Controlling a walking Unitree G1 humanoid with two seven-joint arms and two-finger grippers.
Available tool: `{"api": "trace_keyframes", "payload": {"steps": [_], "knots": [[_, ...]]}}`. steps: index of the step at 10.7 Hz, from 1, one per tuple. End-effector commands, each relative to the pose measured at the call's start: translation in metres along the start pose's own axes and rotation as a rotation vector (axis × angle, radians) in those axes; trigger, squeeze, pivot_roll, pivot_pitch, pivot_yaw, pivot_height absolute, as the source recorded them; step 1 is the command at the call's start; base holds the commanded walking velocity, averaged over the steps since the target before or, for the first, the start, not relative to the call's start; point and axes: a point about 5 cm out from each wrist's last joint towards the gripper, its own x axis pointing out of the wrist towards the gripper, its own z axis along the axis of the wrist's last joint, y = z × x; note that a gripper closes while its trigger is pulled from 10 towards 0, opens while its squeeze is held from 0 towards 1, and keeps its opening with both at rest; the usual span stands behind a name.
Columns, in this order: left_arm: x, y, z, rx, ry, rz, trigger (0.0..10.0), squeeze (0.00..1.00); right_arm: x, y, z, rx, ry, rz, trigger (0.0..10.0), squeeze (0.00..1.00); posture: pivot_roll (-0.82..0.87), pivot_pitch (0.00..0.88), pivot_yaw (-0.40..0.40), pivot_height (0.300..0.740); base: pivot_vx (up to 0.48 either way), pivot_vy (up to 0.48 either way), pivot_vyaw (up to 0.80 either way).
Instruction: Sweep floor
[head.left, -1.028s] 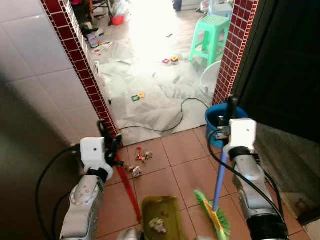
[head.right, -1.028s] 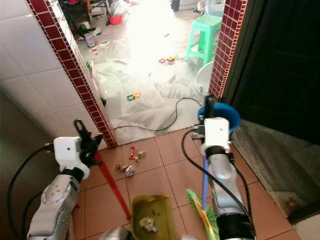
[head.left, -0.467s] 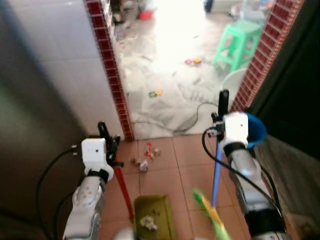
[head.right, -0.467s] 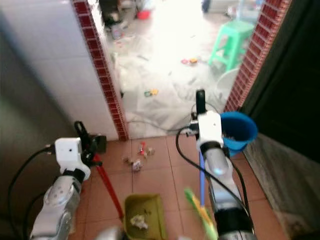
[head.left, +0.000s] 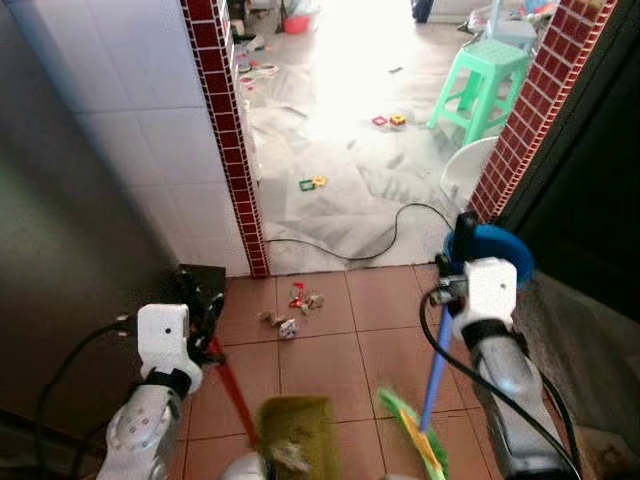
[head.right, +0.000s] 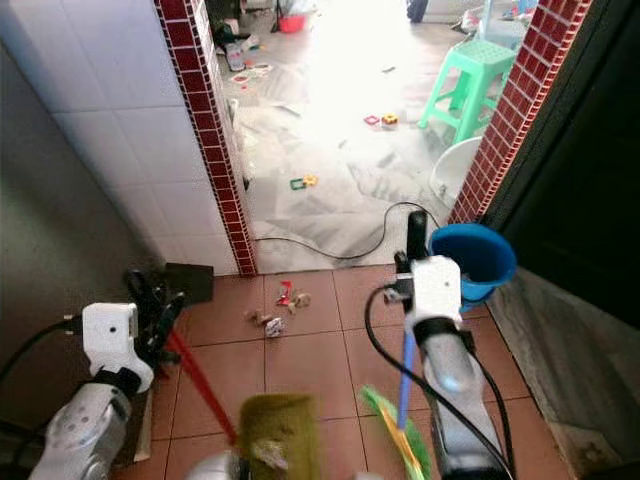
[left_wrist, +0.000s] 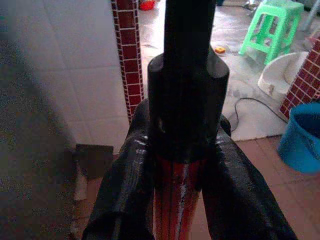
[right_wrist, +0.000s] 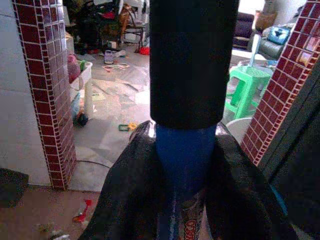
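Holding both tools upright, the robot stood on the terracotta-tiled floor (head.left: 320, 360) facing a doorway.

Item, 6 o'clock, nearest: olive-green plastic dustpan (head.left: 297, 432) on a red handle (head.left: 232, 395), some crumpled scraps in it. The left gripper (left_wrist: 175, 165) had its black fingers (left_wrist: 125, 190) closed around that handle just under the black grip.

Item, 5 o'clock: green-bristled broom head (head.left: 418, 442) on a blue pole (head.left: 434, 365). The right gripper (right_wrist: 185, 165) had its fingers (right_wrist: 125, 190) clamped on the pole below its black cap.

Item, 12 o'clock, a few tiles off: small heap of paper and red litter (head.left: 293, 309), well apart from both tools.

Item, 2 o'clock: round blue plastic bucket (head.left: 497, 247) by the red brick pillar (head.left: 530, 100).

Item, farther: black cable (head.left: 370, 235) on grey marble; scattered toys; mint-green plastic stool (head.left: 487, 77).

Handling judgement: the broom head would best land beyond the heap and draw it toward the dustpan, whose lip should sit flat on the tile; short strokes would likely keep light scraps from scattering.

Writing: part of an orange-and-white label on the pole, seemingly "OSO", otherwise unreadable.
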Motion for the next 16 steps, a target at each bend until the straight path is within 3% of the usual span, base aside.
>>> {"api": "trace_keyframes", "payload": {"steps": [1,3,5,7,13,16], "knots": [[0.003,0.002,0.010,0.033,-0.042,-0.004,10.0,0.00,0.003,-0.002,0.010,-0.018,-0.041,0.000,10.0,0.00,-0.13,0.000,0.060,0.740,0.000,0.000,0.00],[0.013,-0.003,0.016,-0.042,-0.074,0.032,10.0,0.00,0.009,-0.003,0.014,-0.023,-0.053,-0.009,10.0,0.00,-0.14,0.000,0.063,0.740,0.000,0.000,0.00],[0.015,0.002,0.029,-0.082,-0.124,0.089,10.0,0.00,0.004,-0.010,0.013,-0.069,-0.040,-0.017,10.0,0.00,-0.14,0.000,0.056,0.740,0.000,0.000,0.00],[0.018,0.003,0.035,-0.092,-0.154,0.087,10.0,0.00,0.008,-0.025,0.015,-0.131,-0.040,-0.121,10.0,0.00,-0.14,0.000,0.059,0.740,0.000,0.000,0.00],[0.025,-0.003,0.040,-0.121,-0.157,0.068,10.0,0.00,0.016,-0.014,0.017,-0.098,-0.048,-0.089,10.0,0.00,-0.14,0.000,0.069,0.740,0.000,-0.352,-0.12],[0.026,-0.003,0.040,-0.121,-0.155,0.069,10.0,0.00,0.022,-0.008,0.022,-0.083,-0.073,-0.055,10.0,0.00,-0.14,0.000,0.070,0.740,0.000,-0.469,0.52]]}}
